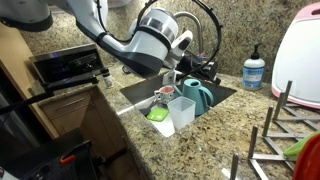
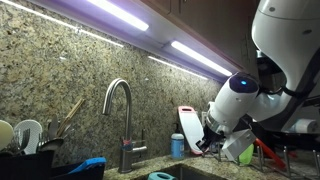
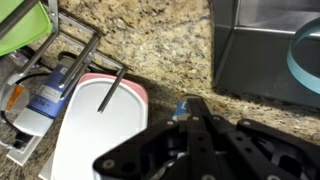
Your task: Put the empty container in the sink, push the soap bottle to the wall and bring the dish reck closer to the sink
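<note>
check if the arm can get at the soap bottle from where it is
Probably yes: the end effector hangs by the sink rim, and the soap bottle stands beyond it on the counter with nothing between them; the dish rack sits aside.

No text can be read in any view. The soap bottle (image 1: 254,70) carries a blue and white label, but its print is too small and blurred to make out.
</note>
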Tool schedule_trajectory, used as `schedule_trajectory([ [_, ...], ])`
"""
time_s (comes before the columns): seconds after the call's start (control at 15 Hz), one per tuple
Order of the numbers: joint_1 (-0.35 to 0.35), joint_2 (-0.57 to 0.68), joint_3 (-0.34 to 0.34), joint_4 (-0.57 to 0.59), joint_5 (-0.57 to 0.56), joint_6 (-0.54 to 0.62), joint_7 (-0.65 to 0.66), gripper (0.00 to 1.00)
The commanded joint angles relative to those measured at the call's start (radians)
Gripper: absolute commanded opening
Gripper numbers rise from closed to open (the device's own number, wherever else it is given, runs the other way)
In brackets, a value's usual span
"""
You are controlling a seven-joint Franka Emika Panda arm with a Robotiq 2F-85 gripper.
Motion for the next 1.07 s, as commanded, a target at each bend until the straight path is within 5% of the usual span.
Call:
schedule_trajectory([
  [0.0, -0.147, -0.232, 0.124, -0.034, 0.009, -0.02, -0.233, 0.0],
  [0.33, -0.286, -0.337, 0.191, -0.032, -0.117, -0.004, -0.239, 0.0],
  [1.0, -0.269, -0.453, 0.167, -0.095, -0.104, -0.004, -0.407, 0.0],
])
